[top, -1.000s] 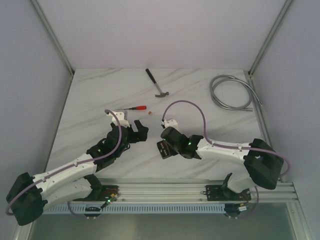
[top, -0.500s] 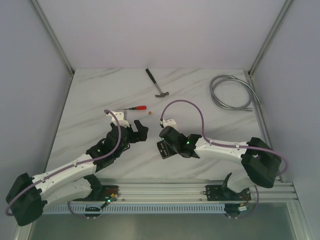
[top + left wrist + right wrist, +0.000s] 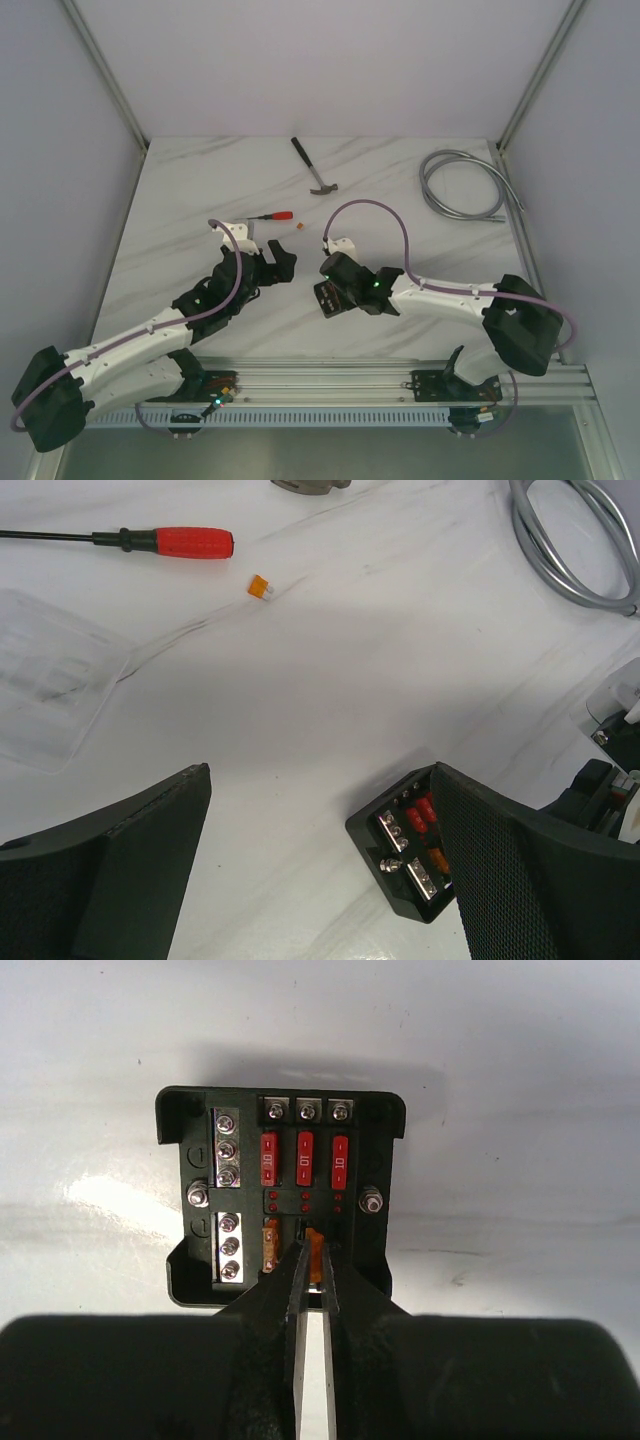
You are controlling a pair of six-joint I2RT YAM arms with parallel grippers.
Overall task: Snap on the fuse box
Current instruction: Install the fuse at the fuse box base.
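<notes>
Black plastic and nearly square, the fuse box (image 3: 280,1195) lay flat and open on the bench (image 3: 520,1080), directly in front of the right jaws, so the right arm (image 3: 440,295) was clearly the nearer one. These jaws were almost pressed together, and between their tips sat an orange fuse (image 3: 314,1248), which they seemed to pinch at the middle slot of the near row; whether it was fully seated I could not tell. The three red fuses (image 3: 303,1160) were on the far side of the box from the jaws, and a second orange fuse (image 3: 268,1247) stood in the slot just beside the tips. The box had no real long axis, but its slots ran in line with the jaws, so I judged that the move called for a straight push down. The left jaws were spread wide and held nothing; in the left wrist view the box showed low and to the right, partly behind one jaw. A clear plastic cover (image 3: 50,675) lay well apart on the other side, near a red screwdriver (image 3: 165,542) and a loose orange fuse (image 3: 260,585). The bench looked smooth and hard, white with grey veins, so the box could slide under a slanted push. Bare bench showed around the box, though the two arms stood near each other.
</notes>
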